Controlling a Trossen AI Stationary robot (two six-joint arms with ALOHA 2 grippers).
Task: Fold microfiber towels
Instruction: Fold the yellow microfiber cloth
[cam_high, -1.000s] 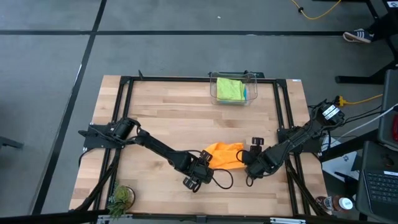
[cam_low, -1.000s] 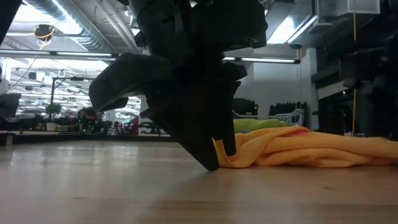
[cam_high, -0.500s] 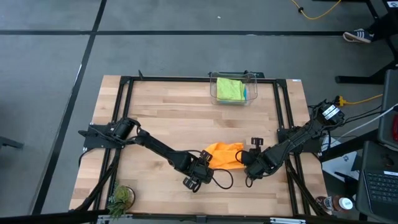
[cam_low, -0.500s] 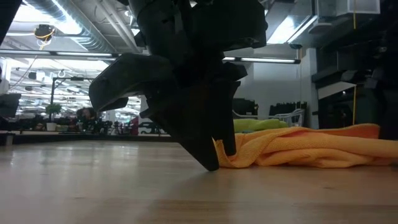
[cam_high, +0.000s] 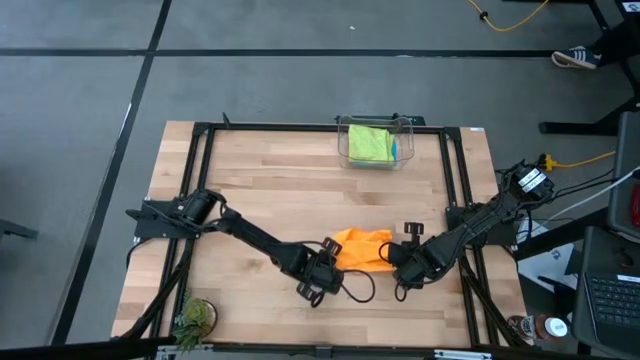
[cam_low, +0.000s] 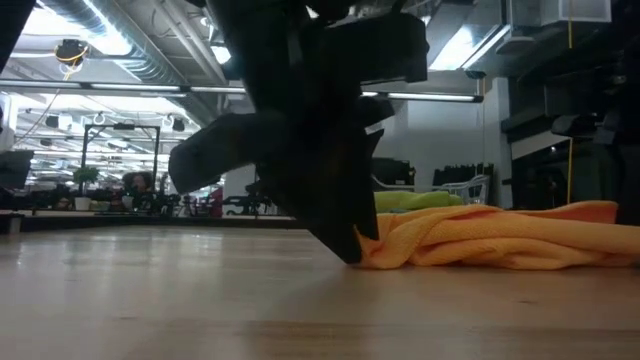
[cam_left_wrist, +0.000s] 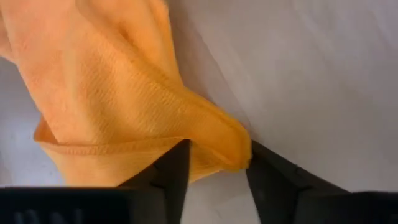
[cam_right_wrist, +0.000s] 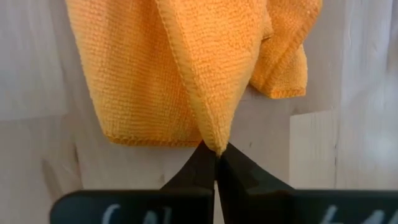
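We are pinching a corner of the orange towel (cam_right_wrist: 186, 68) with our right gripper (cam_right_wrist: 216, 160): its two fingers are pressed together with the hemmed tip of the cloth caught between them. Our left gripper (cam_left_wrist: 214, 163) is standing with its fingers apart, straddling a folded edge of the same towel; the cloth is bulging between them, but whether they are already squeezing it we cannot tell. In the high view both grippers are meeting at the towel (cam_high: 362, 247), left gripper (cam_high: 322, 270) on one side and right gripper (cam_high: 398, 260) on the other, near the front middle of the table (cam_high: 250, 190).

The towel is lying crumpled and doubled over itself, its hem showing along several edges. We are judging it light and limp: it will be sagging from any single hold and draping wherever it is let down, and its nap should be gripping the fingers rather than slipping. Corners and hems look like the places to take it, one in each gripper, so the cloth can be drawn flat between them.

Farther back, a green towel (cam_high: 370, 143) is sitting in the bin (cam_high: 409, 125), well apart from the grippers.
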